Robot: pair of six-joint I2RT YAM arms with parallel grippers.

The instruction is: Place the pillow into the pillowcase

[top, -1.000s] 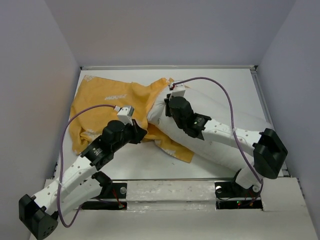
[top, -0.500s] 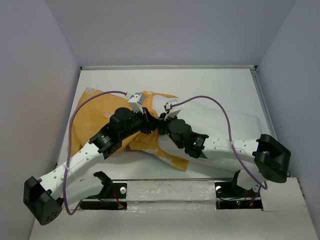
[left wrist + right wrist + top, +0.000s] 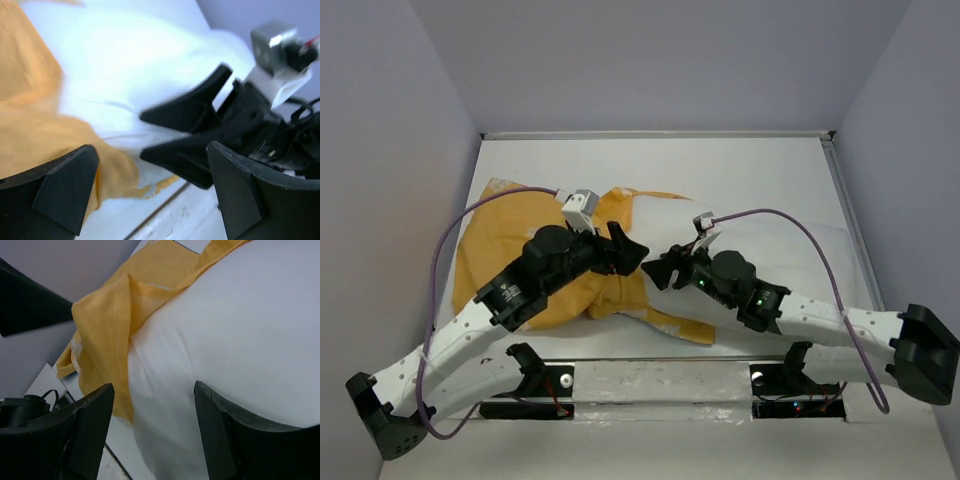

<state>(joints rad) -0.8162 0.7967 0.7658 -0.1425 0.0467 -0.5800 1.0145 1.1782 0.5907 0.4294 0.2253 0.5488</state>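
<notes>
Overhead, left tool (image 3: pixel 632 250) and right tool (image 3: pixel 658 272) nearly meet, both released. Arms mask there what the right wrist view reveals: the pillowcase (image 3: pixel 105 320) hem draped over the pillow (image 3: pixel 225 315).

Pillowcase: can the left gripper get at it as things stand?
Probably yes: the left gripper is open right over the pillowcase with nothing between, though the right gripper sits close in front.

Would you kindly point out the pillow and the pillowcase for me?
pillow (image 3: pixel 240 315): right wrist view, bare white face.
pillowcase (image 3: pixel 495 245): top external view, orange face, left part.
</notes>
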